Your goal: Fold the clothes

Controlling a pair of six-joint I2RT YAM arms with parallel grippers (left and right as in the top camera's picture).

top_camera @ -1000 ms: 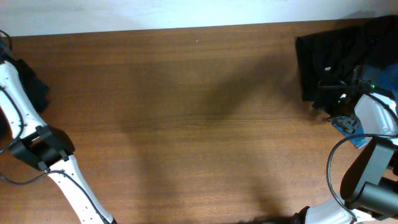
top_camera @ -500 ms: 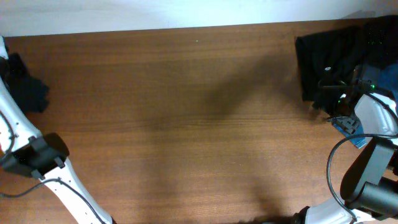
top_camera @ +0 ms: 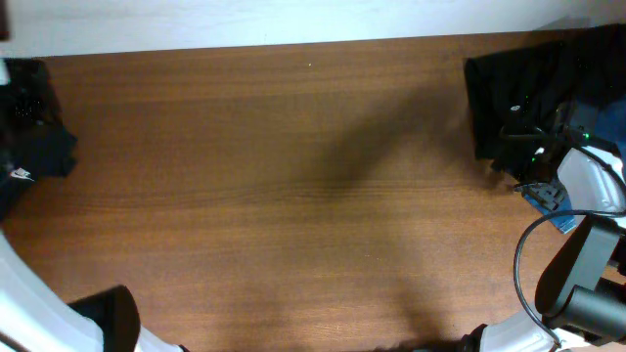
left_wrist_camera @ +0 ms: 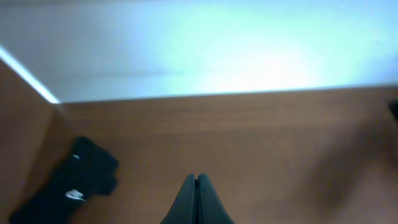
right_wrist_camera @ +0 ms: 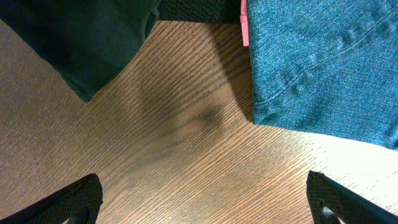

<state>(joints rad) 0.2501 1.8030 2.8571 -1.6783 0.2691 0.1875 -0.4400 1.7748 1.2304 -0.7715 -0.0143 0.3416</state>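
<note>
Now the left end effector point(left_wrist_camera: 196, 200), shut and empty, has pulled back from the black T-shirt point(top_camera: 41, 149) at the bench's point(top_camera: 293, 196) left edge; right end effector point(right_wrist_camera: 205, 198) gapes empty.

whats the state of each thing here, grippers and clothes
left gripper: shut, holding nothing
right gripper: open, holding nothing
black t-shirt: bunched up at the left edge of the table, not folded, not held
dark cloth: heaped at the right end, not held
denim piece: lying on the wood beside the dark cloth, not held
</note>
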